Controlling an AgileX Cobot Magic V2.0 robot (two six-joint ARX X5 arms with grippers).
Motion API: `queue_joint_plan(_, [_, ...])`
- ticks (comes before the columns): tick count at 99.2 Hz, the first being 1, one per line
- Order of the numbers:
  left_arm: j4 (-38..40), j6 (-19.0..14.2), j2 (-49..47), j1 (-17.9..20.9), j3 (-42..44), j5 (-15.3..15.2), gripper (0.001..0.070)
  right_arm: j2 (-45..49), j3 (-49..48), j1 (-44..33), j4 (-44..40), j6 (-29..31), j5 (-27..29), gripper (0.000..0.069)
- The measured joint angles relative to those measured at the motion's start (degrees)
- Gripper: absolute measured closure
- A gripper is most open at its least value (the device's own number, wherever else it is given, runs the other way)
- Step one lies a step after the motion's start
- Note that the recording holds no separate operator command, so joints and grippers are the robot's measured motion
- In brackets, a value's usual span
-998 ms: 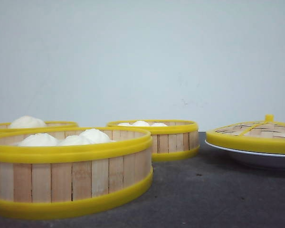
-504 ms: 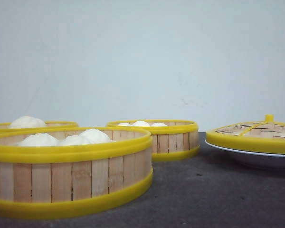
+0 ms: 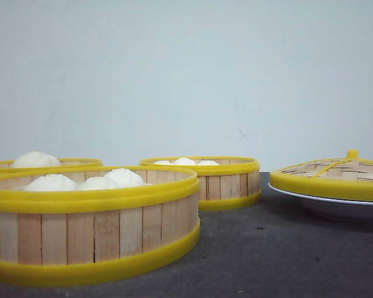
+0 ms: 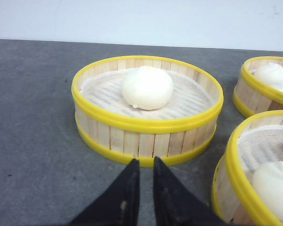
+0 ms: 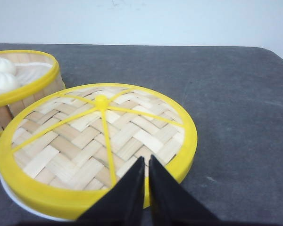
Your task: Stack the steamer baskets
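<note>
Three steamer baskets with pale slat walls and yellow rims stand on the dark table, each holding white buns. In the front view the nearest basket (image 3: pixel 93 233) is at the left, a second basket (image 3: pixel 74 162) peeks out behind it, and the third basket (image 3: pixel 227 183) is in the middle. The left wrist view shows a one-bun basket (image 4: pixel 132 140) just ahead of my left gripper (image 4: pixel 146 162), which is shut, empty and apart from the wall. My right gripper (image 5: pixel 146 161) is shut and empty, over the near rim of the lid (image 5: pixel 85 141). Neither gripper shows in the front view.
The domed woven lid (image 3: pixel 329 177) with a yellow knob rests on a white plate (image 3: pixel 336 208) at the right. Two more baskets (image 4: pixel 262 92) (image 4: pixel 233 176) stand close beside the one-bun basket. Another basket (image 5: pixel 35 84) is near the lid. A pale wall stands behind the table.
</note>
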Motion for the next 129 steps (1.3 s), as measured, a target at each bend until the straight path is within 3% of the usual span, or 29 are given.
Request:
queue_joint_plan(30, [0.2, -0.8, 0.0, 0.0, 0.0, 0.0, 0.0684, 0.0, 0.0, 0.0, 0.9, 5.5, -1.9, 0.0681])
queue_joint_plan(54, [-2.1, -12.1, 0.7, 0.0, 5.4, 0.4, 0.0685, 1.4, 7.9, 0.0, -0.3, 15.1, -9.5, 0.0681])
queue_joint_plan(70, [-6.9, -14.1, 4.6, 0.0, 16.4, 0.4, 0.0685, 7.8, 20.1, 0.0, -7.2, 17.4, -10.8, 0.0681])
queue_joint_plan(86, [-14.1, -13.0, 13.6, 0.0, 27.3, 1.4, 0.0685, 18.3, 32.4, 0.0, -15.8, 15.5, -10.8, 0.0681])
queue_joint_plan(106, [-23.6, -6.5, 26.1, 0.0, 40.6, 2.2, 0.0685, 31.6, 45.7, 0.0, -24.3, 10.1, -10.6, 0.0681])
queue_joint_plan(118, [-27.5, -3.0, 32.7, 0.0, 45.2, 2.2, 0.0685, 37.9, 50.0, 0.0, -28.6, 7.0, -10.6, 0.0681])
queue_joint_plan(129, [-29.5, -1.7, 37.2, 0.0, 45.8, 2.2, 0.0685, 42.6, 50.4, 0.0, -31.8, 4.5, -10.4, 0.0681])
